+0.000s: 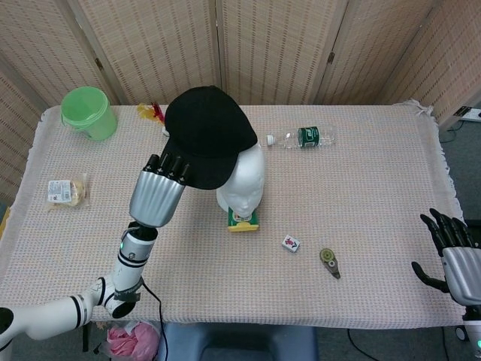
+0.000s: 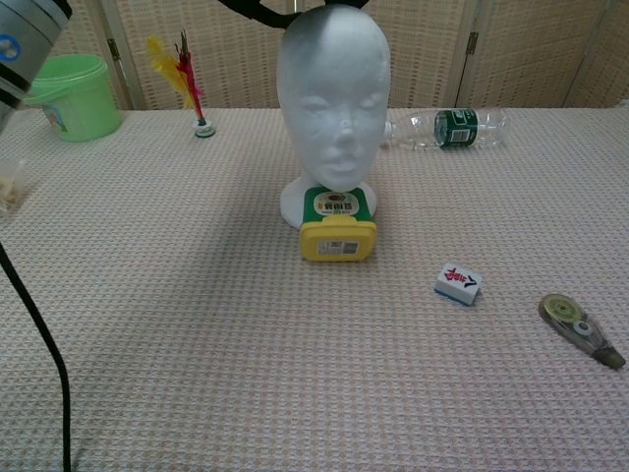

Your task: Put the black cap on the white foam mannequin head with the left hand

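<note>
left hand (image 1: pixel 158 197): silver shell, black fingers | white forearm, black bands, green light | right hand (image 1: pixel 457 259): same

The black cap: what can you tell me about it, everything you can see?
The black cap is a plain baseball-style cap of dark, matte fabric, with a rounded crown and a curved brim. The left hand holds it by the brim's edge, its fingers over the rim. It hangs tilted above the white foam mannequin head, covering the back and top in the head view; the face is bare. The chest view shows only its lower edge at the head's crown, so it looks not fully seated.
</note>
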Controlling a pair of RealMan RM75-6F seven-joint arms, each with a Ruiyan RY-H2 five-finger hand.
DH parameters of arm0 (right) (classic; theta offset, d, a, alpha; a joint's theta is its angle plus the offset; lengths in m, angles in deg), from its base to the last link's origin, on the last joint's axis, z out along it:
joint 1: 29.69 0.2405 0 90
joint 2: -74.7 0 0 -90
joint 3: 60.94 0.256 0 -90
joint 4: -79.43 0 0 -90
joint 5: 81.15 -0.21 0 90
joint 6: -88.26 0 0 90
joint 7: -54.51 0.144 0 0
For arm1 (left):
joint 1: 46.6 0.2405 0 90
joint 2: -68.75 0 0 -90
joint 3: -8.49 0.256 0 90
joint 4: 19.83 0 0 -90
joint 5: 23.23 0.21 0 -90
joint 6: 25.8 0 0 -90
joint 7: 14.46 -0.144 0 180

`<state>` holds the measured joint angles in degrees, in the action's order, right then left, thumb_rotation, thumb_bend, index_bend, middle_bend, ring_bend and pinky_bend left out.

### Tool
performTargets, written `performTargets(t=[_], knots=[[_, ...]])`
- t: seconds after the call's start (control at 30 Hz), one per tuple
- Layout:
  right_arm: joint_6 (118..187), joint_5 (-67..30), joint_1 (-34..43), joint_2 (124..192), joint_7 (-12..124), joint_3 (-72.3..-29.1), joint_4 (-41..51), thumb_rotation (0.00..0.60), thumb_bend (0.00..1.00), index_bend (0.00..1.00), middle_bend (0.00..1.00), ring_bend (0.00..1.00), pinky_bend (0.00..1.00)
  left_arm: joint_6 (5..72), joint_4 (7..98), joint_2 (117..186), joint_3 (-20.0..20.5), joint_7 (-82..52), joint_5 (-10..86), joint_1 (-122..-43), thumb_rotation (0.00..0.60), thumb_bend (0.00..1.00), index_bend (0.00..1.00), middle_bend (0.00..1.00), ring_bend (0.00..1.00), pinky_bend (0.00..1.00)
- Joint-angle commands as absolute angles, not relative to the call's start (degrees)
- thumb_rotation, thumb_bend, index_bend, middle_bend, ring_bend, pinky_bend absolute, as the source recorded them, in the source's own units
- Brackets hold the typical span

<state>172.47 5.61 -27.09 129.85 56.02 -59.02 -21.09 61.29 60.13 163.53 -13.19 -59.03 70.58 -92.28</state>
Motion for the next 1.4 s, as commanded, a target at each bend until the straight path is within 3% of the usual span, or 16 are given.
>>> performTargets(t=[0.03,1.07,1.23,1.4], knots=[[172.7,5.9,-27.2,129.5,56.6,-59.1,-21.1,0.600,0.23,0.00,0.00,0.00,0.00,60.8,60.8,164.8,-12.7,-60.6,70.4,-92.9,0.600,0.51,0.65,0.66,0.55,0.71],[177.0,8.7,-29.3,127.4,61.1,-59.5,-21.1,0.600,0.25,0.00,0.00,0.00,0.00,60.5,56.6,174.8,-8.2,-65.7,70.4,-93.3,0.600,0.50,0.62,0.66,0.54,0.71],[177.0,8.6,-29.5,127.4,61.3,-59.5,-21.1,0.600,0.25,0.00,0.00,0.00,0.00,60.4,57.1,175.3,-7.7,-67.7,70.0,-92.6,0.600,0.49,0.56,0.63,0.54,0.71],[177.0,8.7,-29.5,127.5,61.2,-59.5,-21.1,0.600,0.26,0.00,0.00,0.00,0.00,60.5,57.8,175.9,-6.9,-69.4,70.5,-92.0,0.600,0.41,0.46,0.60,0.51,0.70]])
